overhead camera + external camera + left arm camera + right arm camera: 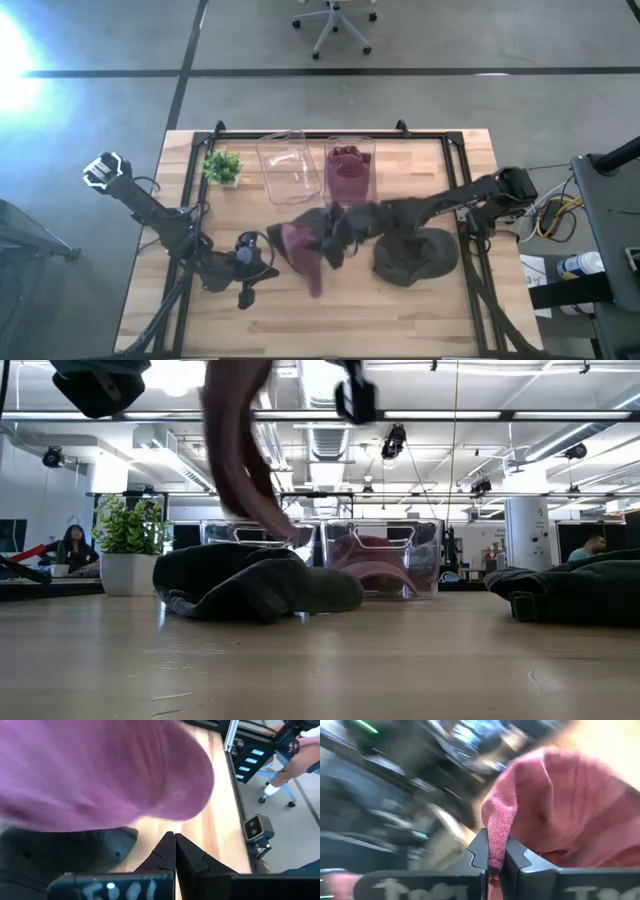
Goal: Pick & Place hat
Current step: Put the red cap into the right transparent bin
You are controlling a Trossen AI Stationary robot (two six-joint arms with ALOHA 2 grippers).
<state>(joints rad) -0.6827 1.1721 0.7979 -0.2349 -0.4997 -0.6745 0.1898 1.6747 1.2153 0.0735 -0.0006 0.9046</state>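
High view: right pincer (335, 232) is at mid-table, carrying the purple hat (303, 250), which hangs off it above the table (420, 320). A dark hat (415, 257) lies just to the right. Two clear bins sit at the back: the left bin (283, 165) looks empty, the right bin (350, 170) holds a maroon hat (348, 168). A small plant (222, 167) stands back-left. The left pincer (247, 290) is held well above the table at front-left.

Low view: the purple hat (240, 450) dangles clear of the wood, its curved brim hanging down. Another dark hat (255, 582) sits on the table below it, with the bins behind.

Left wrist: left pincer (174, 851) fingers are pressed together on nothing; the purple knit fills the view above.

Right wrist: right pincer (494, 856) is pinching a fold of the hat's knit edge.

Handling: light, soft and floppy, but with a stiff, curved brim. An edge pinch works, but it'll swing and drape, so lower it well into the bin before letting go.
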